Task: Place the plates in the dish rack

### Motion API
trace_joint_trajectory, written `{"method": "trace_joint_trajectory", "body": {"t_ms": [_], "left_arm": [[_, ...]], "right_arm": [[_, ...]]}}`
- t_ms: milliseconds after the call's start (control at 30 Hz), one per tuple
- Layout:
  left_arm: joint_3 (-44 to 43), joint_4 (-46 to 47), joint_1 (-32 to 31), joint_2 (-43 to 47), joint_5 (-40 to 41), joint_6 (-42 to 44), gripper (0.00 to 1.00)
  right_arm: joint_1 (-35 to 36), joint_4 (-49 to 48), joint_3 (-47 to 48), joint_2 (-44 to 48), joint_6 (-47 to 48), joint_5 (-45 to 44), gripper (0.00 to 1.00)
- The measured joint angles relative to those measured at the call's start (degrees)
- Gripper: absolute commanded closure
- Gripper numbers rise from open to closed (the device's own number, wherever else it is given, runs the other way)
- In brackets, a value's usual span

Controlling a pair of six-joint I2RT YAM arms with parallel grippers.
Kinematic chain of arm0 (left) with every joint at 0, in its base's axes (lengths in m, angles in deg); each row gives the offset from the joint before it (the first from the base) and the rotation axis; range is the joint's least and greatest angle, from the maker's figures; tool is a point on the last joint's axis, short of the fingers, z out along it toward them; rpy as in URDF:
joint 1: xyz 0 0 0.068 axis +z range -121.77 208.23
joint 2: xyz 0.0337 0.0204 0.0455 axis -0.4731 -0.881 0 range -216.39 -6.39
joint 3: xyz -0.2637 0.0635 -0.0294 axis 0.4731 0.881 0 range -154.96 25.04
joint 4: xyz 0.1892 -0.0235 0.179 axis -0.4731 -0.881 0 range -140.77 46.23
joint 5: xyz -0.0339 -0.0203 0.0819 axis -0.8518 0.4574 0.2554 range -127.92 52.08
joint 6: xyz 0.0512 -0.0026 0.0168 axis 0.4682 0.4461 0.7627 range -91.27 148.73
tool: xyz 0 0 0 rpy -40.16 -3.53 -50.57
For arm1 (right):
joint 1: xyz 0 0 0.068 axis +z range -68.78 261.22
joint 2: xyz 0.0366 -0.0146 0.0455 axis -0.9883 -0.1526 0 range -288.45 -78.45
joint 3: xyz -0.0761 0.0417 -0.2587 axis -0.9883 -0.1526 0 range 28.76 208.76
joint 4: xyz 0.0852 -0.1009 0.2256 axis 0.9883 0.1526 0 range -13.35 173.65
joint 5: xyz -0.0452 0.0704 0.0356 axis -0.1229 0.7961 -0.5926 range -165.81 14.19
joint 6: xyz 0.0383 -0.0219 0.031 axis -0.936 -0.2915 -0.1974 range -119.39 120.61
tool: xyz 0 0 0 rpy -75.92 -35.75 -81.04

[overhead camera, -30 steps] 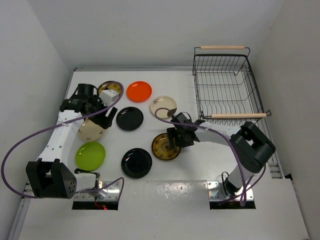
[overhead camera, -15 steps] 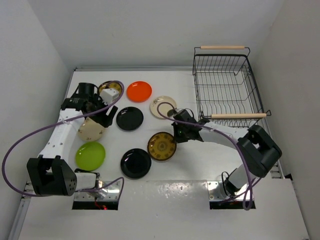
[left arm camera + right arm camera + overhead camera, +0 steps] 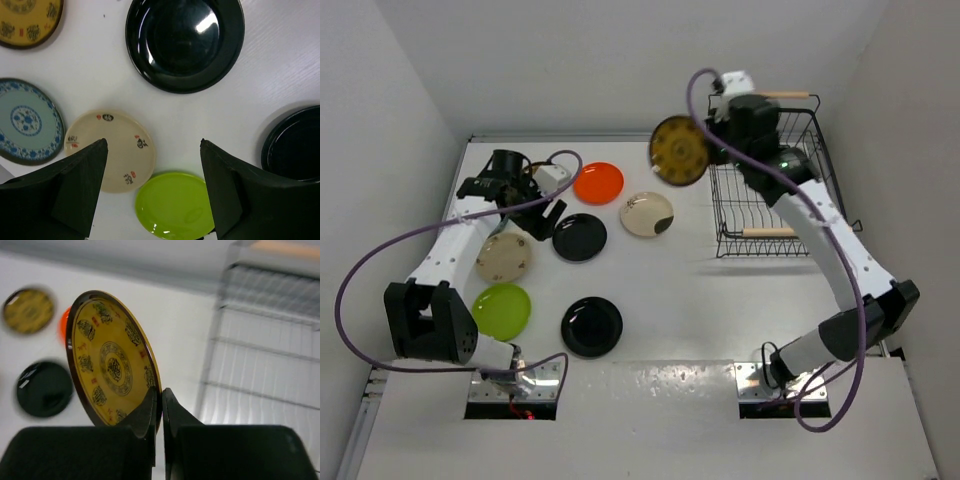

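Top external view: the right gripper [image 3: 707, 150] is raised off the worktop [image 3: 700, 290] and clamped on the rim of a brown-gold patterned plate [image 3: 680, 150]. The plate stands on edge in the air, its patterned face turned to the camera, just left of the far left corner of the dish rack [image 3: 825, 170] and not inside it. The rack sits at the right rear of the worktop, one wooden handle [image 3: 770, 232] on its near side and the other [image 3: 785, 95] at the back. No plate shows in it.

Right wrist view confirms the grip – both fingers pinch the lower edge of the plate, and the rack wires to the right are blurred.

The left gripper [image 3: 542, 222] hangs open over the left group of plates, holding nothing. On the worktop lie an orange plate [image 3: 598, 183], a cream plate with a dark patch [image 3: 647, 214], two black plates [image 3: 580, 237] [image 3: 592, 326], a lime green plate [image 3: 501, 311] and a beige plate [image 3: 504, 258].

Left wrist view adds a teal patterned plate [image 3: 27, 127] and a second gold plate [image 3: 27, 20] – both probably hidden under the left arm in the overhead view.
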Motion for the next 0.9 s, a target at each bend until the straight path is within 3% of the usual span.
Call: {"method": "trace_joint_trajectory", "body": {"t_ms": [133, 267, 467, 667, 900], "left_arm": [[-3.10, 0.50, -1.84, -4.90, -0.61, 0.20, 0.20], [-6.58, 0.70, -3.37, -10.40, -1.53, 0.17, 0.20], [-13.33, 0.63, -4.48, -17.16, -1.95, 0.20, 0.20], [-20.79, 0.70, -4.66, -21.66, -2.12, 1.05, 0.20], [-23.71, 0.66, -4.15, -26.93, -2.29, 1.05, 0.20]], "right_arm": [[-9.97, 1.01, 6.82, 0.04, 6.75, -8.07, 1.00], [-16.92, -0.92, 3.54, -0.04, 16.20, -18.82, 1.00], [-21.44, -9.79, -8.46, -1.77, 29.57, -30.03, 1.00], [-23.63, -24.04, -20.79, -2.69, 41.90, -35.63, 1.00], [-25.73, -31.85, -25.40, -5.73, 46.10, -37.75, 1.00]]}}
